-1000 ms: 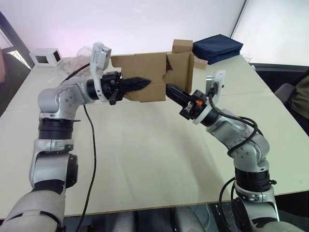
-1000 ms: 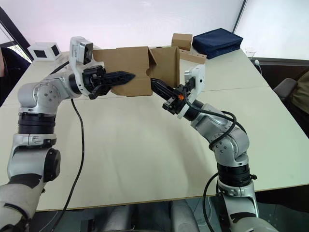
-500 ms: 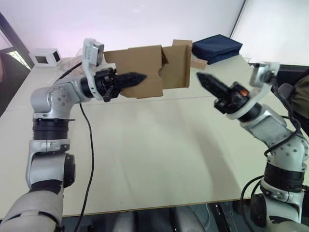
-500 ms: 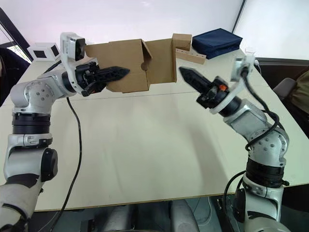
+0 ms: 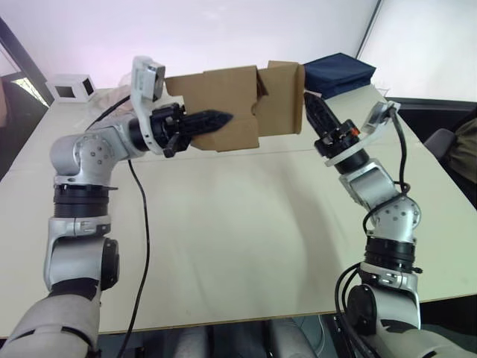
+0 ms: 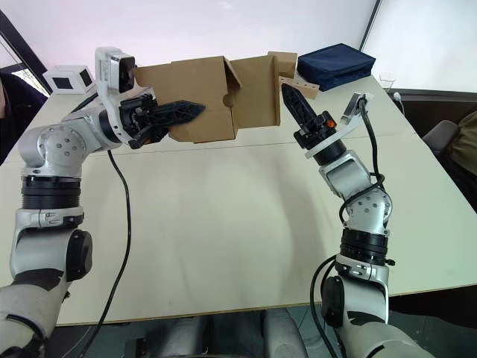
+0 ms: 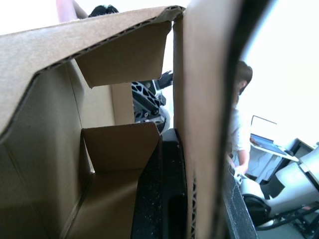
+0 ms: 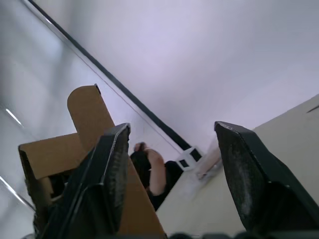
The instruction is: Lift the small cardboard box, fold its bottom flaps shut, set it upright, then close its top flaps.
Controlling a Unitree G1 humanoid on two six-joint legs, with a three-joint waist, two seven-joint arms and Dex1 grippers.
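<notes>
Above far table edge: plain brown corrugated cardboard box (image 5: 223, 108) held aloft, left gripper (image 5: 216, 119) pinching one wall. Right gripper (image 5: 311, 106) spread open, empty, just right of hanging flap (image 5: 281, 97). Risk: single-wall pinch lets box twist or slip when flap pushed.

My left gripper (image 5: 216, 119) is up in the upper left, fingers pinched tight. My right gripper (image 5: 313, 110) sits upper right, fingers spread wide, pointing up.

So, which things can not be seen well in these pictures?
- Box, head views: its far side and inside are hidden by its own walls.
- Left gripper, left wrist view: one finger is inside; the wall hides the other.
- Right gripper, head views: finger gap unclear edge-on; the right wrist view shows it open.
</notes>
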